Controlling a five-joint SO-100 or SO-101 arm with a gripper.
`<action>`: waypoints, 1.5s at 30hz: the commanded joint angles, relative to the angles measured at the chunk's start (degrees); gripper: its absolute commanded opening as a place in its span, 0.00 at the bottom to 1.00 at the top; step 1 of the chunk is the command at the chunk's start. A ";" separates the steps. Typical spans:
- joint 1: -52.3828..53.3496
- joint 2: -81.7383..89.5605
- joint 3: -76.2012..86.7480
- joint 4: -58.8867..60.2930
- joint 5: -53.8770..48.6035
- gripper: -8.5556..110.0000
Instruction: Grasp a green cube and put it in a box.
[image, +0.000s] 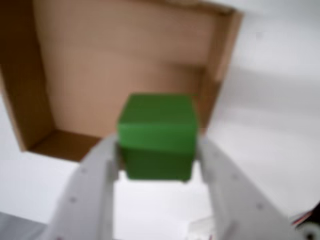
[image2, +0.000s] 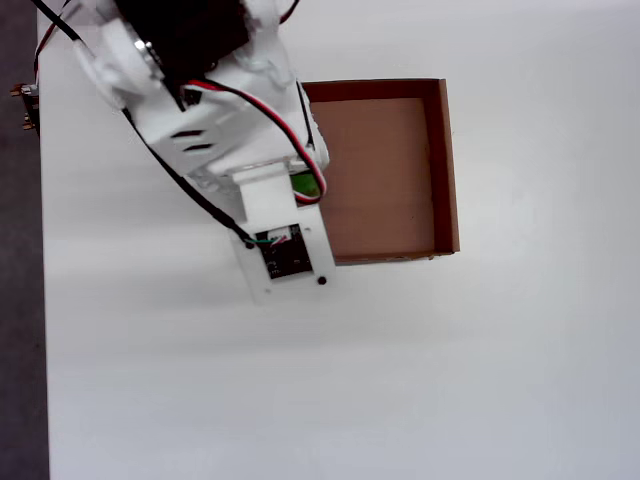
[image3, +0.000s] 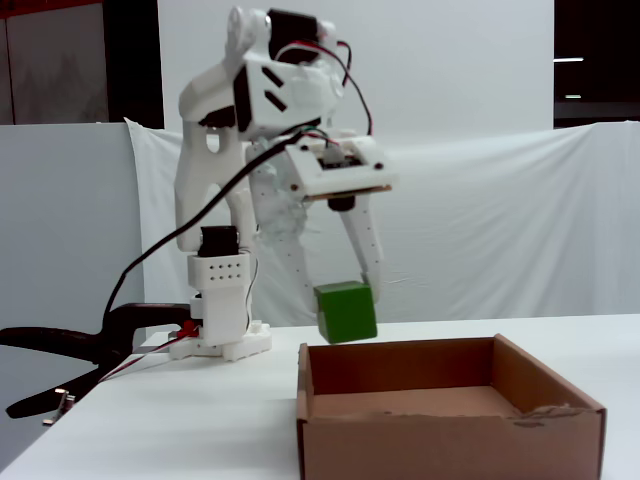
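Observation:
My gripper (image: 158, 150) is shut on the green cube (image: 157, 136), white fingers pressing its left and right faces. In the fixed view the cube (image3: 346, 311) hangs in the air, tilted, just above the far-left corner of the brown cardboard box (image3: 450, 440). In the wrist view the box (image: 125, 75) lies below and beyond the cube, its floor bare. In the overhead view only a green sliver of the cube (image2: 305, 185) shows under the arm, at the left wall of the box (image2: 448, 160).
The white arm's base (image3: 220, 330) stands at the table's far left in the fixed view, with a black clamp (image3: 70, 345) beside it. White table (image2: 400, 380) surrounds the box. A dark strip (image2: 18, 300) marks the table's left edge in the overhead view.

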 joint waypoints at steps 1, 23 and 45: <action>-1.85 -0.09 -3.87 -0.35 0.79 0.19; -6.06 -7.91 9.49 -18.72 2.90 0.19; -6.06 -8.35 15.47 -25.14 2.99 0.25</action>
